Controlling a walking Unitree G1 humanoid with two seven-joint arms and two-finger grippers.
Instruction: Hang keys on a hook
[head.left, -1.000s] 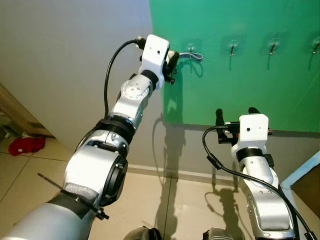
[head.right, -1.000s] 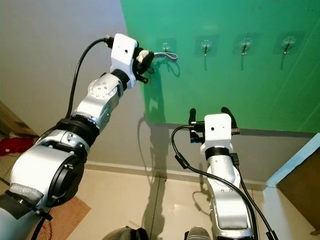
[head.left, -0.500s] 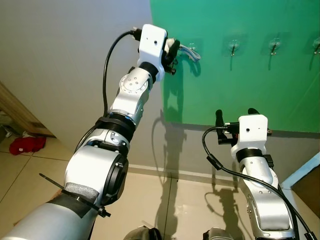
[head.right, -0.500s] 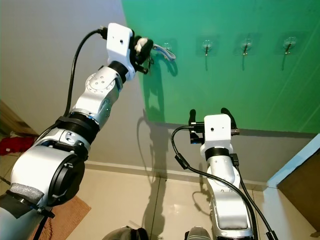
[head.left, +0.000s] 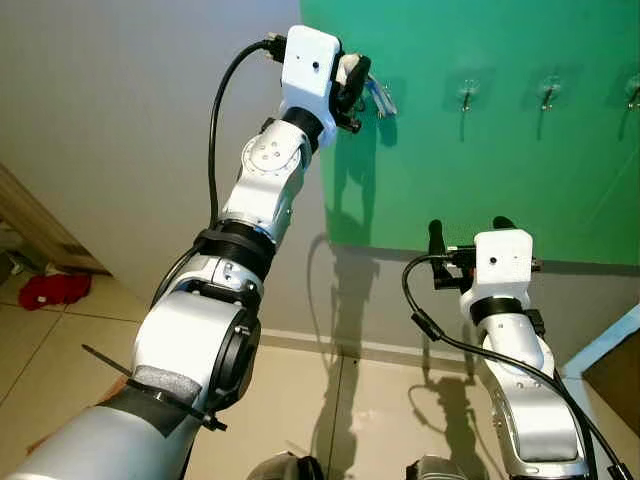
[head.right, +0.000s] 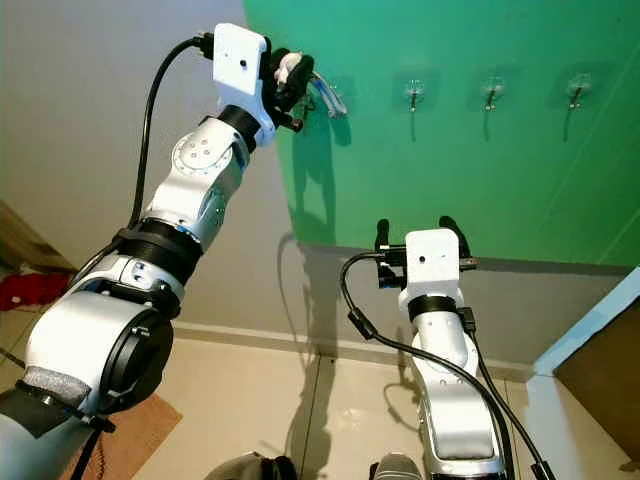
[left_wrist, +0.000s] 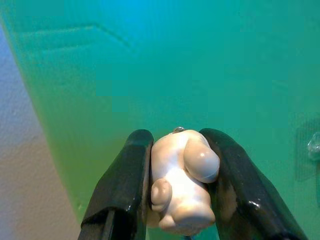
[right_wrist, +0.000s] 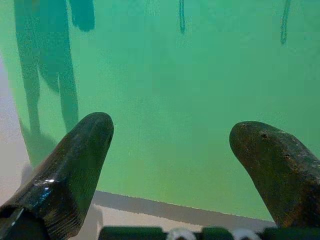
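The left gripper (head.left: 352, 82), clamped on the keys' pale charm (left_wrist: 181, 182), is held raised beside the leftmost hook (head.right: 325, 85) on the green board (head.left: 500, 160); looping the ring over it likely remains, while the right gripper (right_wrist: 175, 170) is held wide apart.

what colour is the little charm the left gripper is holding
Pale cream charm, clearest in the left wrist view.

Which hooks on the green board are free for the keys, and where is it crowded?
The three hooks right of the left gripper hang bare, with open green board below them. It is crowded at the leftmost hook, where that gripper holds the keys by their pale charm.
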